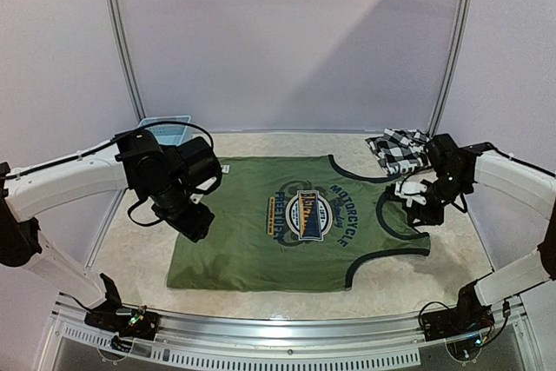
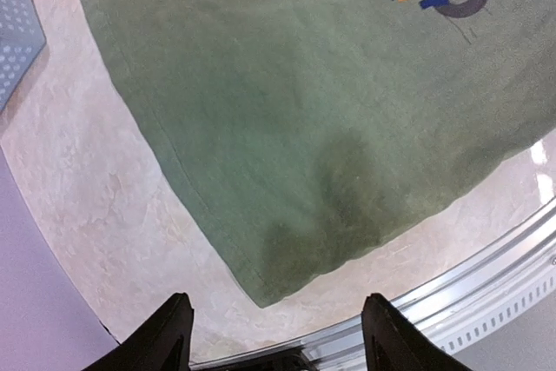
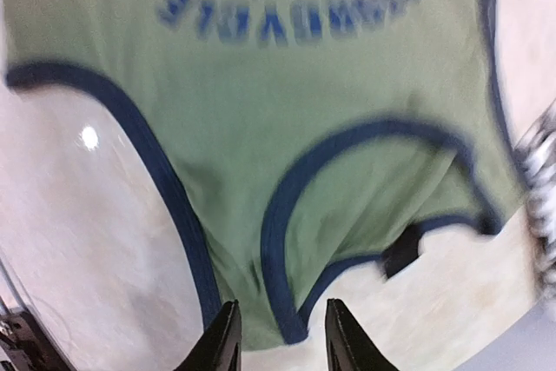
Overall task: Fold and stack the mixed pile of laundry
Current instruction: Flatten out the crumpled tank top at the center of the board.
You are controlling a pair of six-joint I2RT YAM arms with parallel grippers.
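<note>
A: In the top view, where is the laundry lying?

B: The olive-green sleeveless cloth shirt (image 1: 295, 249) with the blue-orange chest emblem is lying spread flat in the middle of the pale marbled table (image 1: 452, 254). Its hem is pointing left and its straps are pointing right. The black-and-white checked shirt (image 1: 398, 149) is sitting folded at the far right corner, just beside the upper strap. A light blue plastic lattice basket (image 1: 165, 128) is standing at the far left.

A: And the arms?

B: The left gripper (image 1: 193, 221) is hanging over the hem side, and the right gripper (image 1: 410, 193) is hanging over the straps.

A: What is the left wrist camera showing?

B: The left gripper (image 2: 278, 341) is holding its fingers wide apart with nothing between them. The near hem corner of the green shirt (image 2: 330, 128) is lying just ahead of them. A corner of the basket (image 2: 17, 23) is showing at the upper left.

A: And the right wrist camera?

B: This picture is blurred. The right gripper (image 3: 280, 341) is holding its fingers a little apart, gripping nothing, at the dark blue edge of a strap of the green shirt (image 3: 261, 128). The checked shirt (image 3: 543, 180) is peeking in at the right edge.
</note>
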